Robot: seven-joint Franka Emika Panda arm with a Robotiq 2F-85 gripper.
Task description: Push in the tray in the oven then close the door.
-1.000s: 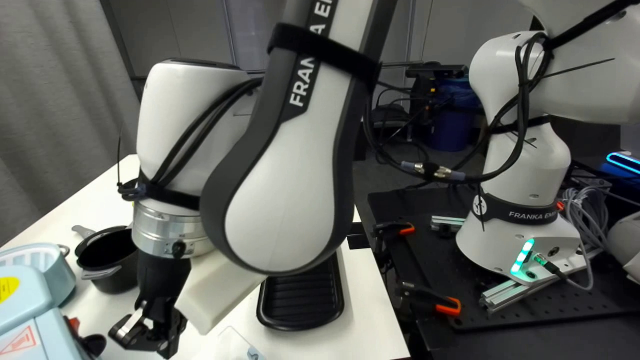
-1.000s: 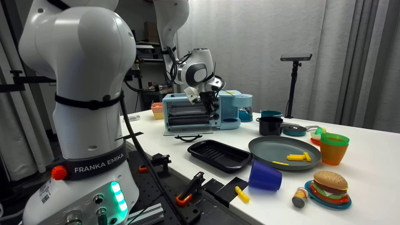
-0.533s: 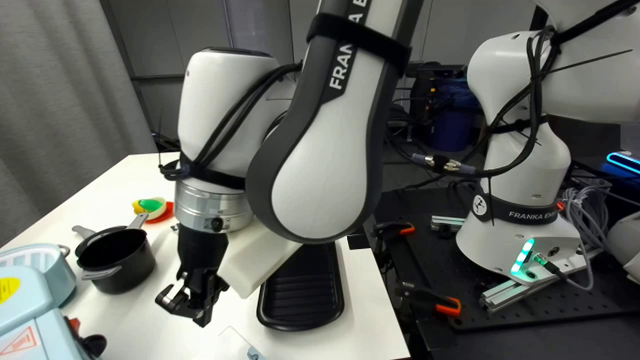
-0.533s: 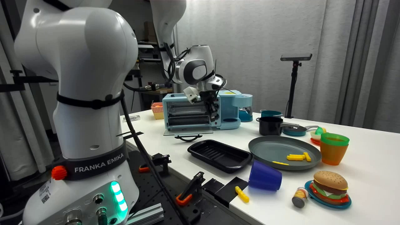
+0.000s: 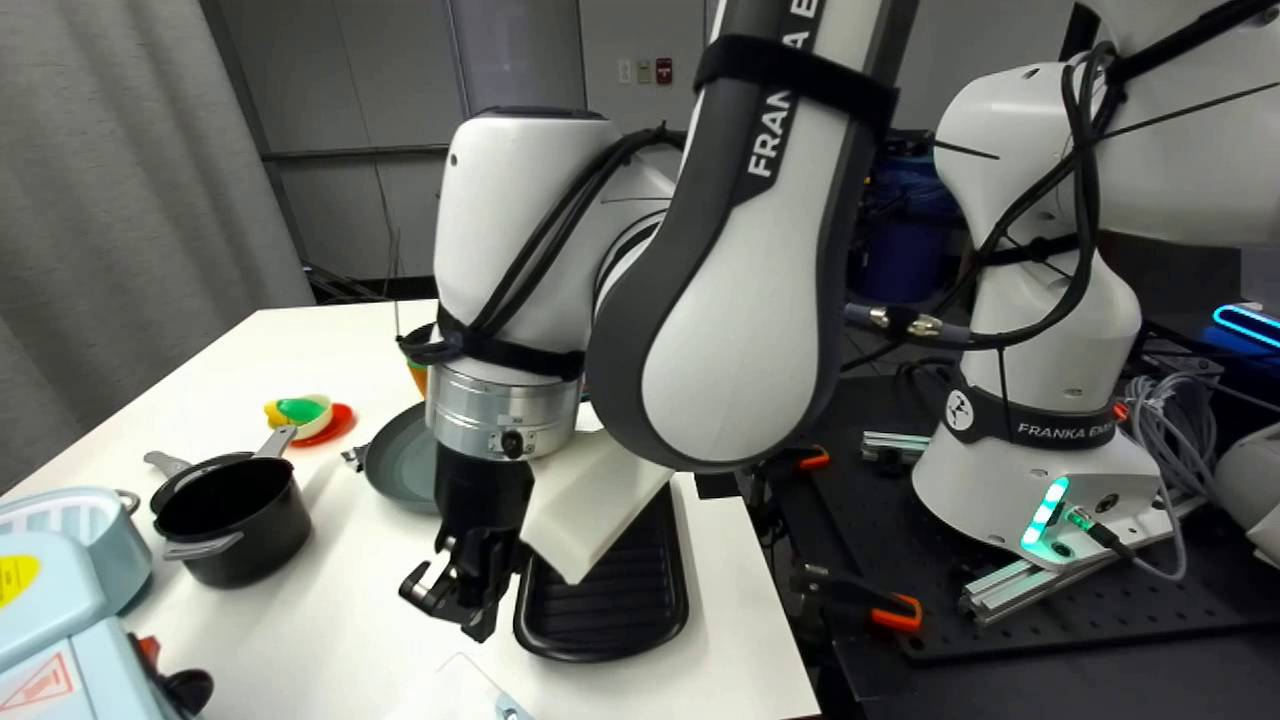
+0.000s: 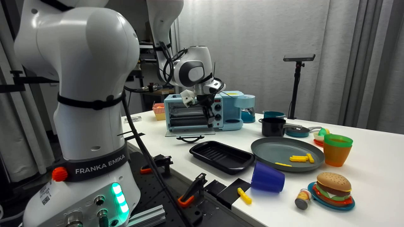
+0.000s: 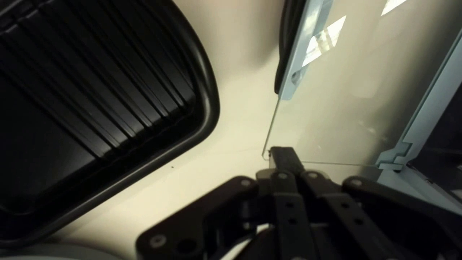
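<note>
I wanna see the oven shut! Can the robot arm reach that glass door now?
Probably yes: the shut gripper looks close to the lowered glass door, and I see nothing in between.

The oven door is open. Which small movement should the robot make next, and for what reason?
Probably ease the shut end effector down outside the front corner of the oven door, to get under its edge and lift. In the wrist view the end effector appears at that corner; the door lies folded down, and nothing seems to jut from the oven, so closing looks next.
</note>
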